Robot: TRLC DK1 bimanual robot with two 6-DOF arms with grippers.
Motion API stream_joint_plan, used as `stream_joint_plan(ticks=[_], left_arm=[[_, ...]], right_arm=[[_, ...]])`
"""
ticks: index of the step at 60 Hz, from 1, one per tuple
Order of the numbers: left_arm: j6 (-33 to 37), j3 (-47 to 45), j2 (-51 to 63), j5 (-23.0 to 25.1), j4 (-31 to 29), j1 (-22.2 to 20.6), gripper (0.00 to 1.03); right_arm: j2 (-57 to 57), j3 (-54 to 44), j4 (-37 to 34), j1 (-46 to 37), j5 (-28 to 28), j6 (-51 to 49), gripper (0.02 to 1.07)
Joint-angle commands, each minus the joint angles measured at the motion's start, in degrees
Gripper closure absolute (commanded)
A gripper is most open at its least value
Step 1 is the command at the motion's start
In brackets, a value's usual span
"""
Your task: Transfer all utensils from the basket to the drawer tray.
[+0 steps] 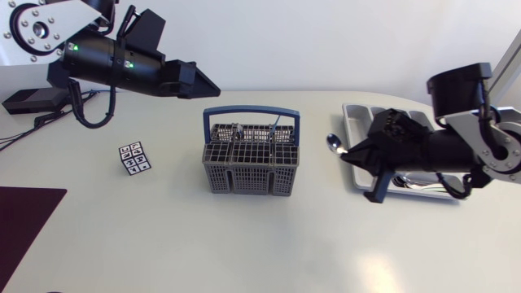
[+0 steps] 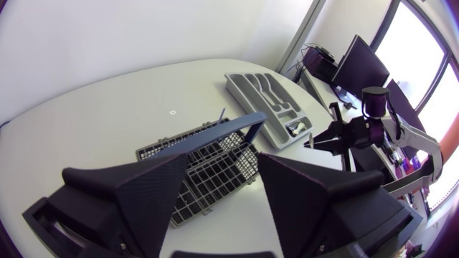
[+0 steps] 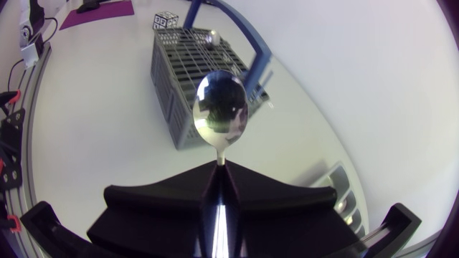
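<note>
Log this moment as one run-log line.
left gripper: open, above table near basket | right gripper: shut on spoon | spoon: between basket and tray, not yet in tray

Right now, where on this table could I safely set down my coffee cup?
The widest bare stretch is the near side of the table, in front of the basket, from the dark mat rightward. A smaller gap lies between the cube and the basket. Avoid the space between basket and tray: the right claw holds a spoon there.
</note>
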Motion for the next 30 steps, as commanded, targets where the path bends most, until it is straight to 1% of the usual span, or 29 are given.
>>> stream_joint_plan(ticks=[1, 5, 10, 15, 21, 23, 30], left_arm=[[1.9, -0.6, -1.1, 0.3, -0.2, 1.7, 0.3], [2.9, -1.5, -1.1, 0.3, 0.0, 2.8, 0.3], [3.6, -2.3, -1.1, 0.2, 0.0, 3.6, 0.3], [4.6, -3.2, -1.1, -0.1, 0.1, 4.3, 0.3], [5.8, -4.6, -1.1, -1.4, 0.1, 4.4, 0.3], [6.1, -5.1, -1.1, -1.6, 0.1, 4.4, 0.3], [6.8, -6.4, -1.1, -2.4, 0.2, 4.6, 0.3]], right_arm=[[2.2, -0.9, -2.2, -7.4, -2.9, -9.1, 0.98], [5.6, -0.6, -3.4, -13.9, -4.4, -16.2, 0.98], [10.9, 1.0, -3.8, -19.8, -5.5, -22.2, 0.98], [16.6, 2.6, -3.6, -25.2, -5.2, -29.0, 0.98], [21.6, 4.8, -2.5, -29.3, -4.8, -34.0, 0.98], [23.2, 5.5, -1.2, -30.4, -4.5, -34.7, 0.98], [27.8, 9.1, -0.9, -33.2, -3.4, -37.8, 0.98]])
